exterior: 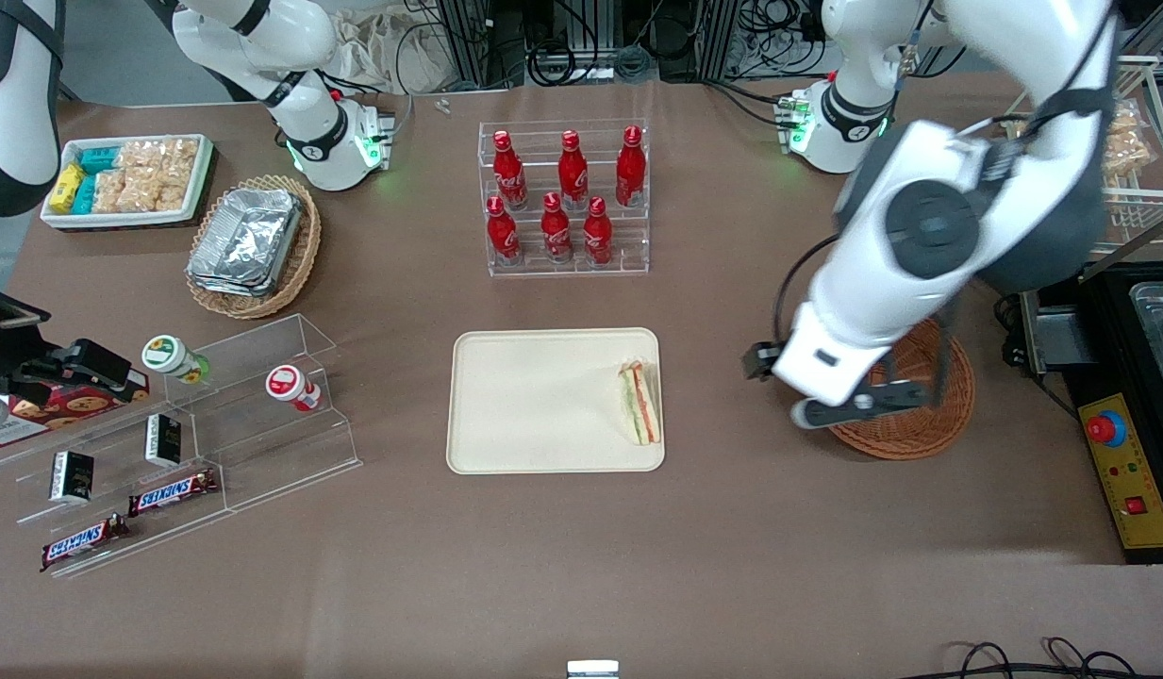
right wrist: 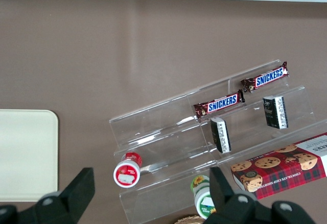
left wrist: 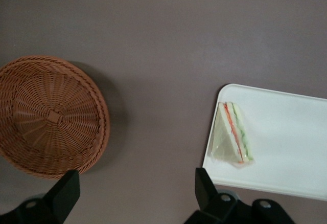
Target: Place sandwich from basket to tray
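**Sandwich on tray, gripper empty**

Snickers bars [exterior: 171, 491] lie nearest the front camera on a clear stand [exterior: 194, 443]. Farther back, the sandwich [exterior: 639, 402] rests inside the tray [exterior: 534, 405] rim nearest the working arm. Bare table separates it from the basket [exterior: 930, 415], and the gripper [left wrist: 135, 196] hovers between them, fingers spread, holding nothing.

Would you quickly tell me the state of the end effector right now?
Left arm's end effector: open, holding nothing, above the table between basket and tray.

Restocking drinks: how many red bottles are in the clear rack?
6: three red bottles on the rack's upper step, three on the lower step nearer the front camera. None seem hidden. The gripper, open, hovers over the table between basket and tray.
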Controlling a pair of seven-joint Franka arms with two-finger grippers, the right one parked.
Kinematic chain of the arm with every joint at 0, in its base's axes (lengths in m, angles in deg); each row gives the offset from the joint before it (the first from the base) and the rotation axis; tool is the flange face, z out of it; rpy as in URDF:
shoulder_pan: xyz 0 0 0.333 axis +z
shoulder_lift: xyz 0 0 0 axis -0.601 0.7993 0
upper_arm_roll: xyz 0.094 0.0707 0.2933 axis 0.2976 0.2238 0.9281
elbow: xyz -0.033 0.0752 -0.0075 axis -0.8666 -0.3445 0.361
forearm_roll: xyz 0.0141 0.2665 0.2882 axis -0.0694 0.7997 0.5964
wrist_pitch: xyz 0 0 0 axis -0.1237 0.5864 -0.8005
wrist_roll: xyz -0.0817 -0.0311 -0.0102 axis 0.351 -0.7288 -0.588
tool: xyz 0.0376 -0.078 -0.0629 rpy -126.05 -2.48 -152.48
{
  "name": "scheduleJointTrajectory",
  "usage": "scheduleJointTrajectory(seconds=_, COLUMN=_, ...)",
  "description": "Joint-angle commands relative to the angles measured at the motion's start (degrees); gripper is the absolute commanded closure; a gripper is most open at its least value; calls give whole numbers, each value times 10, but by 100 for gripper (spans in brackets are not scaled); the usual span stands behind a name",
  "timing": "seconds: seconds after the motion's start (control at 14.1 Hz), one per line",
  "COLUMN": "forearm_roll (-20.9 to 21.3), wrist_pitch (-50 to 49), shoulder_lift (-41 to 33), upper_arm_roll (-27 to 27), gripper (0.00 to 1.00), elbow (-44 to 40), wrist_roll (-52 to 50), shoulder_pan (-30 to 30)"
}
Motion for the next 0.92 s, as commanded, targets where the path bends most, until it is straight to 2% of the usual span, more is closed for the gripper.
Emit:
scheduleJointTrajectory(seconds=0.0, forearm_roll=-26, wrist_pitch=-26, shoulder_lift=-32, upper_arm_roll=-4, gripper=0, elbow=24, wrist_roll=48, shoulder_pan=41)
scheduleJointTrajectory(seconds=0.14, forearm_roll=-7, wrist_pitch=-44, shoulder_lift=-45, upper_arm_roll=3, gripper=0, elbow=34, wrist_roll=84, shoulder_pan=53)
scheduleJointTrajectory(seconds=0.28, forearm_roll=5, wrist_pitch=-35, shoulder_lift=-63, upper_arm_roll=21, gripper=0, elbow=74, wrist_roll=163, shoulder_pan=75)
scheduleJointTrajectory(seconds=0.57, forearm_roll=-6, wrist_pitch=-15, shoulder_lift=-101, upper_arm_roll=164, gripper=0, elbow=126, wrist_roll=272, shoulder_pan=-10)
scheduleJointTrajectory(seconds=0.78, forearm_roll=-9, wrist_pitch=-2, shoulder_lift=-124, upper_arm_roll=190, gripper=0, elbow=159, wrist_roll=336, shoulder_pan=-13)
scheduleJointTrajectory(seconds=0.85, forearm_roll=-25, wrist_pitch=5, shoulder_lift=-134, upper_arm_roll=209, gripper=0, elbow=172, wrist_roll=360, shoulder_pan=-13)
